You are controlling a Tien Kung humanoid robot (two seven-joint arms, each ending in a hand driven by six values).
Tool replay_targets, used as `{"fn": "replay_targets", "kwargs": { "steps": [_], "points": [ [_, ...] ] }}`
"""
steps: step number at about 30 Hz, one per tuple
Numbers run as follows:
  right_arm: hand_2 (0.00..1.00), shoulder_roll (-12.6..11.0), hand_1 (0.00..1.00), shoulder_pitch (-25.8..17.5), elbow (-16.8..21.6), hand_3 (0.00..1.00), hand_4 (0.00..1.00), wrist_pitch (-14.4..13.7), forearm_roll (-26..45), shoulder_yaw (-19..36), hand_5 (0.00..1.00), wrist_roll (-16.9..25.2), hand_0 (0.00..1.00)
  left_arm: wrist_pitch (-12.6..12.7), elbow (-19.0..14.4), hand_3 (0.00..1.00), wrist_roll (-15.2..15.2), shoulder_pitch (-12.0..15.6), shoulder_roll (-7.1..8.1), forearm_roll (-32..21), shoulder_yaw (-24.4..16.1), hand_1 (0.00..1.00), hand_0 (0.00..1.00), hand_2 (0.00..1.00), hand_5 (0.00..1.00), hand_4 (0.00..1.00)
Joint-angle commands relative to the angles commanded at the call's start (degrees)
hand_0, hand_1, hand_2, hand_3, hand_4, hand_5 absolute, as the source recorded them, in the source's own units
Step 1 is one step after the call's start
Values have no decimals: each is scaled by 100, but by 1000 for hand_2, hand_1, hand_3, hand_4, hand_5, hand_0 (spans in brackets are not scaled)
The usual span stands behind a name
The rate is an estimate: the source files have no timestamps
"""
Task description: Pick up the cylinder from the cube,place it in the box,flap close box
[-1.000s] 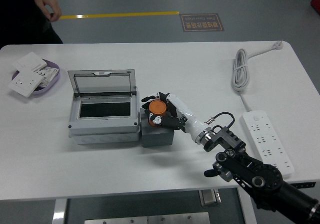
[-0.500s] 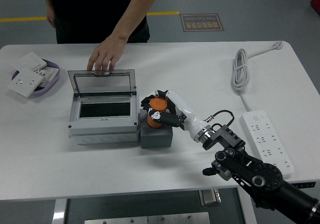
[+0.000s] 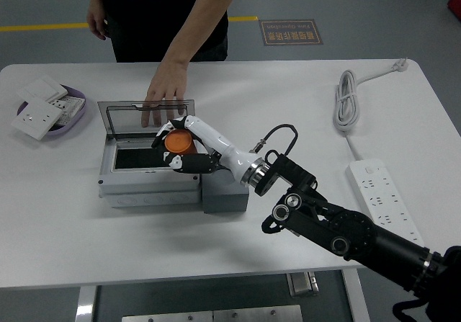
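Observation:
My right hand [image 3: 180, 148] is shut on the orange cylinder [image 3: 178, 142] and holds it over the right part of the open grey box [image 3: 148, 186]. The box's clear lid [image 3: 122, 120] stands open at the back. The dark grey cube [image 3: 226, 195] sits on the table against the box's right side, with nothing on top. A person's hand [image 3: 166, 95] rests on the top edge of the lid. My left hand is out of view.
A purple tray [image 3: 73, 113] with white socket plates sits at the far left. A coiled white cable [image 3: 348, 100] and a white power strip [image 3: 383, 201] lie at the right. The person stands at the table's far side.
My right hand lifted the cylinder off the cube and carried it left to above the box. The person stepped in and moved a hand along the lid's top edge.

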Motion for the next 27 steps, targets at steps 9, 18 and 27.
{"fn": "replay_targets", "kwargs": {
  "steps": [9, 18, 27],
  "points": [
    [440, 165, 465, 808, -327, 365, 31, 197, -517, -480, 2, -337, 403, -11, 0, 567, 39, 0, 31, 109, -79, 575, 601, 580, 175, 598],
    [469, 165, 494, 1247, -552, 388, 27, 235, -1038, -786, 2, -875, 414, -17, 0, 567, 56, 1, 60, 187, -136, 573, 601, 580, 176, 597],
    [500, 165, 513, 1590, -634, 401, 19, 284, -1667, -1069, 2, -1589, 418, -28, 0, 568, 80, -8, 86, 341, -258, 573, 601, 580, 175, 598]
  ]
}}
